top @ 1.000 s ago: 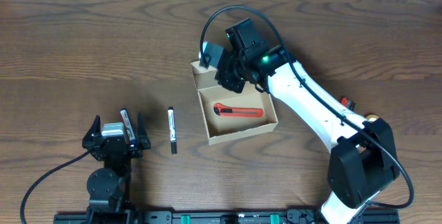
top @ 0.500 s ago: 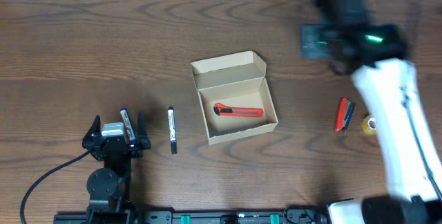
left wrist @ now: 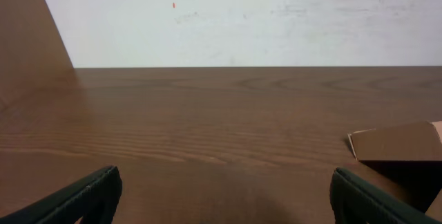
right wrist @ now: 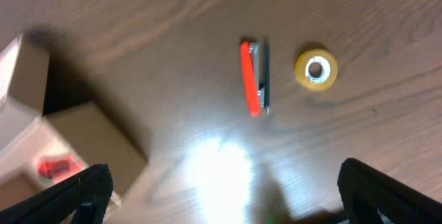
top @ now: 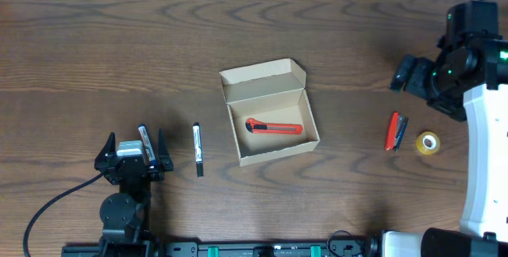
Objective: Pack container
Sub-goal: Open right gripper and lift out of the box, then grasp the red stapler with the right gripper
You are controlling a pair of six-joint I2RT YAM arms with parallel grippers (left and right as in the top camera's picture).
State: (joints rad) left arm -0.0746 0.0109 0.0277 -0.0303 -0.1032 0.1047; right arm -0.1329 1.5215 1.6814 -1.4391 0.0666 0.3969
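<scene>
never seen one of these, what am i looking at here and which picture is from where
Two robot arms stand at a wooden table. The overhead picture looks straight down; the other two come from a camera on each wrist, its dark fingers showing in the lower corners. In the middle sits an open cardboard box with an orange cutter inside. A black marker lies to its left; a red cutter, a dark pen and a yellow tape roll lie to its right. The left tool and right tool are both open, holding nothing.
</scene>
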